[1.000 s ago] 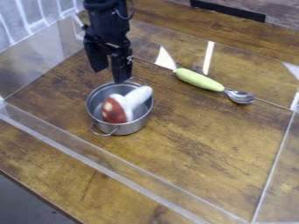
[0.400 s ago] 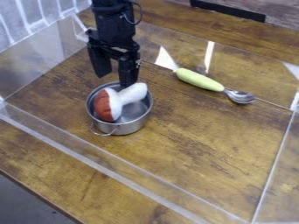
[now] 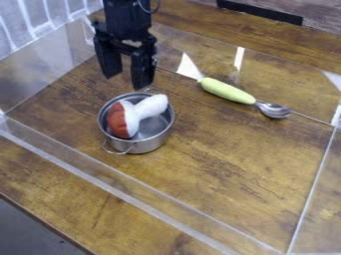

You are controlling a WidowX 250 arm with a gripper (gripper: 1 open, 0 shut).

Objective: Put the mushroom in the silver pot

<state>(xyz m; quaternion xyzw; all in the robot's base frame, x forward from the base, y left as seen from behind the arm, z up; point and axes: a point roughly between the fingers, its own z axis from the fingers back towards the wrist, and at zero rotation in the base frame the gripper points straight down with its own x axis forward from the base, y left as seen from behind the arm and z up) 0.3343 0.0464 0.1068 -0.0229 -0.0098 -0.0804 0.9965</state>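
Observation:
The mushroom (image 3: 131, 114) lies on its side inside the silver pot (image 3: 139, 142), red-brown cap to the left and white stem pointing up-right over the rim. The pot stands on the wooden table at centre left. My black gripper (image 3: 124, 73) hangs above and behind the pot, clear of the mushroom. Its two fingers stand apart, open, with nothing between them.
A metal spoon with a yellow-green handle lies right of the gripper. Clear plastic walls (image 3: 160, 199) ring the wooden table, with a low front edge near the pot.
The gripper has risen and drawn back from the pot, staying open. The mushroom has settled in the pot, its cap rolling left.

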